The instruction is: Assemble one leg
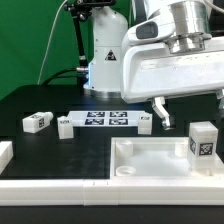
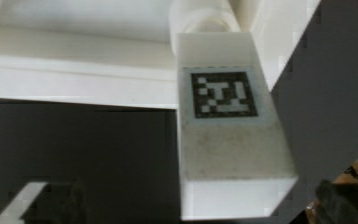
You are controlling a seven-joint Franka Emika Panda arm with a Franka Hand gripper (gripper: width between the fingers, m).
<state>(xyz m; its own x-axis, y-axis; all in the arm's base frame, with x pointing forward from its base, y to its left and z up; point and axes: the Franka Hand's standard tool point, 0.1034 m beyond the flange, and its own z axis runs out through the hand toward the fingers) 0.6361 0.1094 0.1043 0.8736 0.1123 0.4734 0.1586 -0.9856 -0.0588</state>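
Observation:
A leg [image 1: 203, 144], a small white block with black-and-white tags on its faces, stands upright on the right part of the large white tray-like piece [image 1: 140, 165]. My gripper [image 1: 190, 108] hangs open just above it. In the wrist view the leg [image 2: 229, 130] fills the middle, a tag facing the camera. It lies between my two fingers [image 2: 23, 205], with a wide gap on one side and a narrow gap on the other. My gripper [image 2: 190, 208] holds nothing. The tray-like piece [image 2: 69, 60] shows behind the leg.
The marker board [image 1: 105, 119] lies mid-table. Three more legs lie by it: one far on the exterior view's left [image 1: 37, 122], one at the board's left end [image 1: 66, 127], one at its right end [image 1: 145, 123]. A white part [image 1: 5, 154] sits at the left edge.

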